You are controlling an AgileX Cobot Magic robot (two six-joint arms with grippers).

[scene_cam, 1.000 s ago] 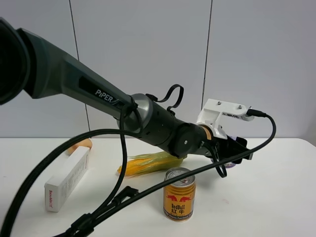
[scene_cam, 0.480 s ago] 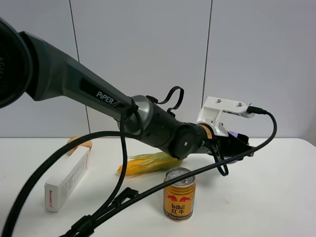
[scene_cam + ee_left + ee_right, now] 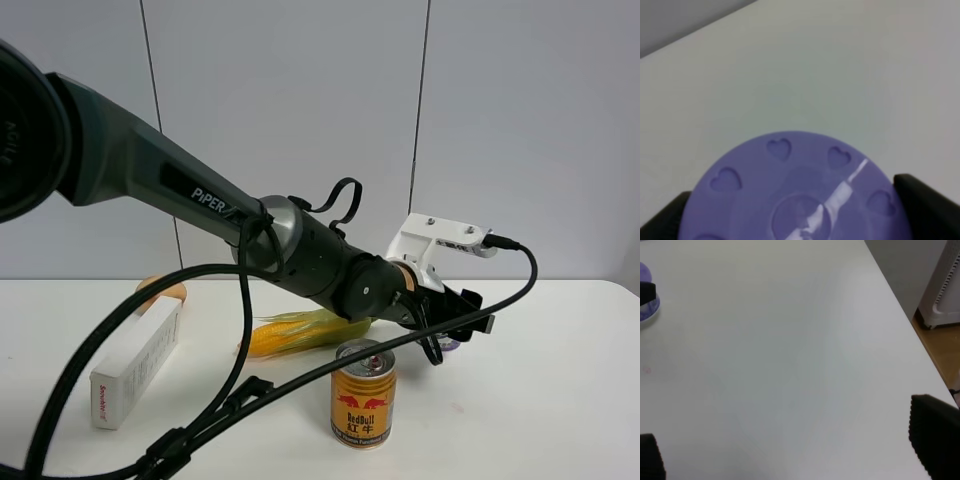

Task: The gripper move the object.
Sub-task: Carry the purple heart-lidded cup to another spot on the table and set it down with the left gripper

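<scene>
My left gripper [image 3: 462, 322], a black claw under a white bracket [image 3: 432, 240], is shut on the small round tub [image 3: 449, 343], low over the white table just right of the gold Red Bull can [image 3: 364, 392]. In the left wrist view the tub's lavender lid [image 3: 795, 195] with heart-shaped dimples fills the gap between the two black fingers [image 3: 927, 205]. The right wrist view shows the tub [image 3: 647, 307] far off, with a black finger across it. My right gripper [image 3: 792, 450] is open and empty over bare table; it is out of the exterior view.
A corn cob [image 3: 300, 332] lies behind the can. A white box [image 3: 135, 362] and an orange object [image 3: 163, 291] are at the left. A black cable [image 3: 250, 395] crosses the front. The table's right edge [image 3: 910, 320] drops to a wood floor and a white appliance [image 3: 942, 285].
The left gripper, holding the tub, rose slightly, then came down and shifted left toward the can. The can, corn and box have not moved.
</scene>
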